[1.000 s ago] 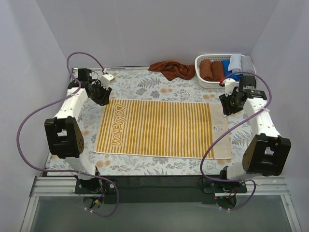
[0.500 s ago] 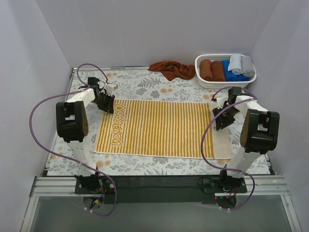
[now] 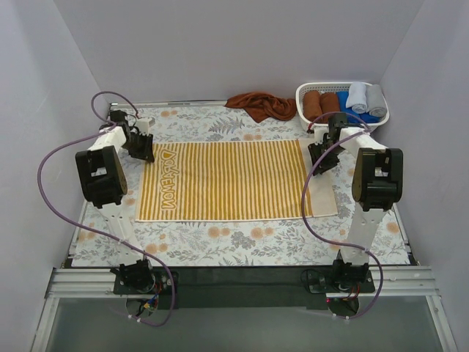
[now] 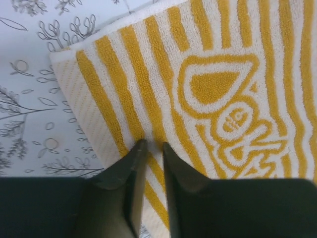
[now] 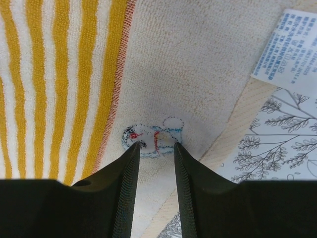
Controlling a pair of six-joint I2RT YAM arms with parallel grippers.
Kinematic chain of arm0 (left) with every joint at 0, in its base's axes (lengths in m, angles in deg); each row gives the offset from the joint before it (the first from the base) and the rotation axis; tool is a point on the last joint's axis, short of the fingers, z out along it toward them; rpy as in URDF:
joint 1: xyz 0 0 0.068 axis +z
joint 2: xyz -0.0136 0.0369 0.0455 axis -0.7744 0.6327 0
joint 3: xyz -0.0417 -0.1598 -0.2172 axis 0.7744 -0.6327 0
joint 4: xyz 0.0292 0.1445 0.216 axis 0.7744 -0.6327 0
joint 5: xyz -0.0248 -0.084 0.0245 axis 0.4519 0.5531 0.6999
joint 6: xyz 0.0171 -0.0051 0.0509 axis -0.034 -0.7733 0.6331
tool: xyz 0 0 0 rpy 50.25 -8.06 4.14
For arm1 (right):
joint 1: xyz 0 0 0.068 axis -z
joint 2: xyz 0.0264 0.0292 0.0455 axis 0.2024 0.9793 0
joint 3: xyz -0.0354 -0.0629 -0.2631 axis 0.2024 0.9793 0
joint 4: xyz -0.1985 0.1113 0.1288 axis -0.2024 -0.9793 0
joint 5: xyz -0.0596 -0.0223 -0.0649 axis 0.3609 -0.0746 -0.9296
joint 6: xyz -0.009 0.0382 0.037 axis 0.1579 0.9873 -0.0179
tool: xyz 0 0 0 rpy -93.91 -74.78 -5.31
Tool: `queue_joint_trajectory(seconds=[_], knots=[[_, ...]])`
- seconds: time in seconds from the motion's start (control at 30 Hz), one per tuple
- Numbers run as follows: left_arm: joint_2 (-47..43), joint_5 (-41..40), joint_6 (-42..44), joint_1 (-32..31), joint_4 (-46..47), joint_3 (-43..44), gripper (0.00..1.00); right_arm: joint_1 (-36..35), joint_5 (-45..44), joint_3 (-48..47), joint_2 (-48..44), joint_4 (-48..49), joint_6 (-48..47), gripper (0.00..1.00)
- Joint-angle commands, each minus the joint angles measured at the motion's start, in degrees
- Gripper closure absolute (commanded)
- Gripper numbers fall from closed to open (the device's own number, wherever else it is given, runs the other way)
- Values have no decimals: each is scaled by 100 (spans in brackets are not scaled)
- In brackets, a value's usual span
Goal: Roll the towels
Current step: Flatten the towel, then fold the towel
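The mustard-yellow striped towel (image 3: 227, 180) lies spread flat on the floral table cover. My left gripper (image 3: 141, 147) sits on its far left corner, next to the yellow lettering. In the left wrist view the jaws (image 4: 152, 143) are nearly together, resting on the towel (image 4: 213, 89). My right gripper (image 3: 320, 154) is on the far right corner. In the right wrist view its jaws (image 5: 156, 144) stand a little apart, pressed into the white end of the towel (image 5: 188, 59) at a small stitched logo. The rust-brown towel (image 3: 262, 105) lies crumpled at the back.
A white basket (image 3: 300, 99) at the back right holds brown, blue and grey rolls, just behind my right arm. A printed care label (image 5: 290, 47) sticks out from the towel's corner. Grey walls close in the table on three sides.
Both arms reached out to the towel's far corners and the jaws closed in. The towel has slid away from the arm bases, toward the back of the table.
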Motion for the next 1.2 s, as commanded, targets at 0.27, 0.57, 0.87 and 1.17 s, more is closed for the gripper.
queue_joint_trajectory(seconds=[0.27,0.57,0.87,1.17], knots=[[-1832,1350,1130,84,-1367,-151,50,36,361,841,-2173,-539,-420,60],[-3520,752,1887,93,-1553,-2217,64,36,-52,2188,-2836,-830,-588,76],[-3996,682,1658,84,-1280,-3554,82,36,-342,2593,-2415,-434,-324,83],[-3759,656,1351,128,-1069,-3748,86,80,-747,3015,-2256,-144,-254,83]])
